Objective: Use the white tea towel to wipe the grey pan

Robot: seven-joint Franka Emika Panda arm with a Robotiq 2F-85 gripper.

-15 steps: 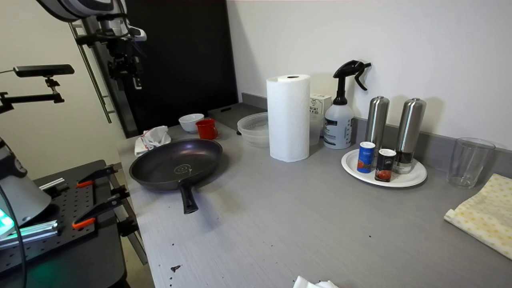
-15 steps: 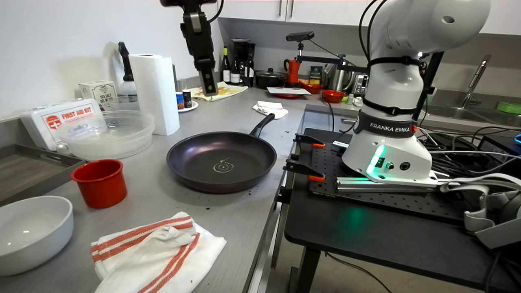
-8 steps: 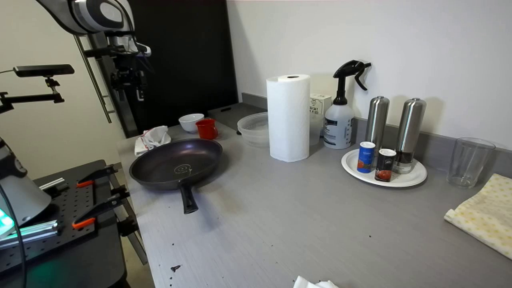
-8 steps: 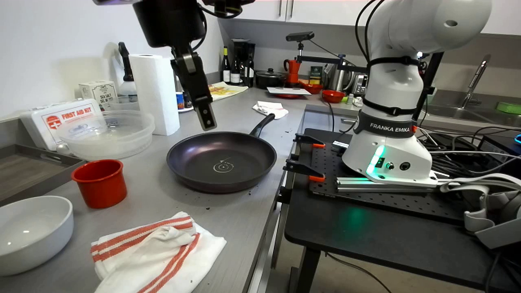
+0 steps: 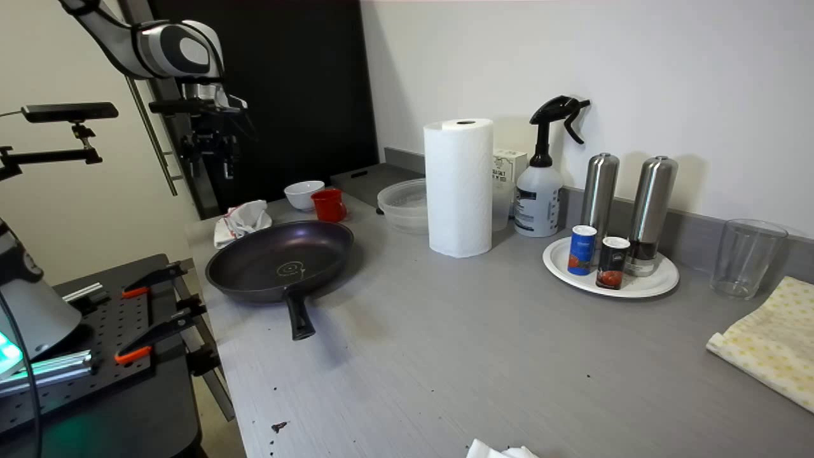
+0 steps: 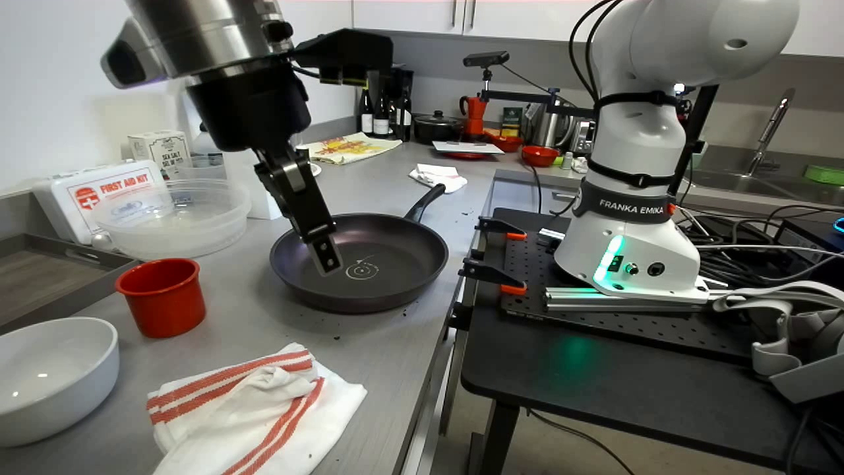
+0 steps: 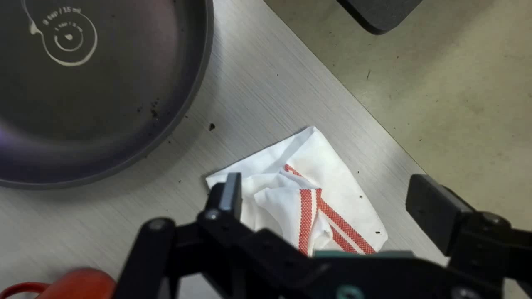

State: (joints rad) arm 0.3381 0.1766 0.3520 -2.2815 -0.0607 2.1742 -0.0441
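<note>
Firstly, black two-finger gripper (image 7: 326,197): its fingers stand widely spread across the lower part of the wrist view, and nothing is pinched between them.
White cloth tea towel with red stripes (image 7: 305,203): it lies crumpled on the flat grey counter (image 7: 257,83), in the lower middle of the same view, below the fingers and partly hidden by them.
Handling of the towel: I suppose it is light, soft and limp, not fragile and not slippery; it will probably hang down from any grip and change its shape.
Place for the hold: the bunched, raised fold (image 7: 282,203) near its middle seems best to me; a flat corner would be difficult to pinch from the hard counter.
Round dark grey frying pan (image 7: 104,95): it occupies the upper left of the wrist view, near the towel but not touching it; small dark specks (image 7: 154,113) lie inside. The pan looks rigid and may slide, I think, under the wiping.
Loosely folded white cloth (image 6: 438,177): upper middle of an exterior view, beyond the pan; its kind I cannot tell.
</note>
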